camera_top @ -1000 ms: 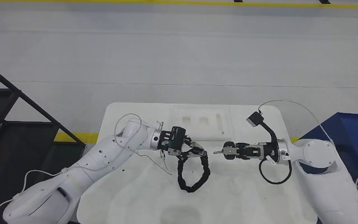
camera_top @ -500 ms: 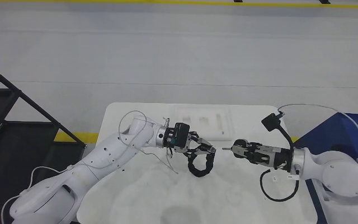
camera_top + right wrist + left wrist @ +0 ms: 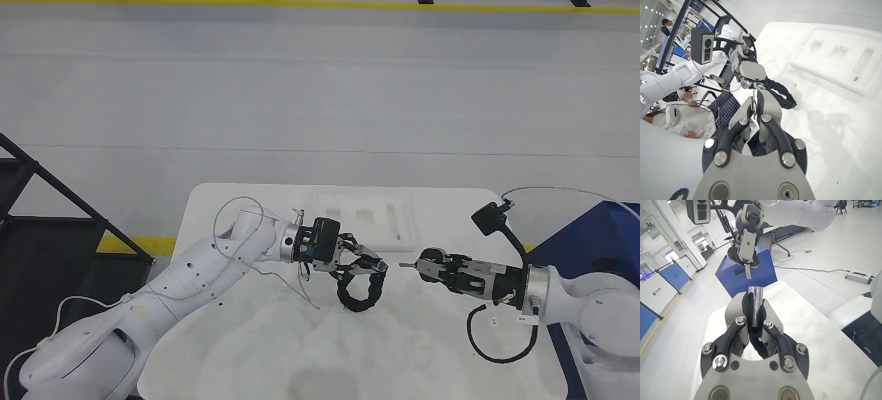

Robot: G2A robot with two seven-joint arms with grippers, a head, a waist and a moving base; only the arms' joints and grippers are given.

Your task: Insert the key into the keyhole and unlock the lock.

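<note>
Chrome lock (image 3: 755, 298), clamped in left gripper (image 3: 753, 308), faces key (image 3: 747, 273) pinched in right gripper (image 3: 754, 103), just short of it. Likely alignment step: next, advance squarely into keyhole (image 3: 743, 83).

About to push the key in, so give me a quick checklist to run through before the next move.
1. Lock clamped in left gripper: ok.
2. Key held in right gripper: ok.
3. Key tip lined up with keyhole: cannot tell, looks close.
4. Key tip inside keyhole: not ok, gap between them.
5. Black cable loop clear of key's path: ok.
</note>
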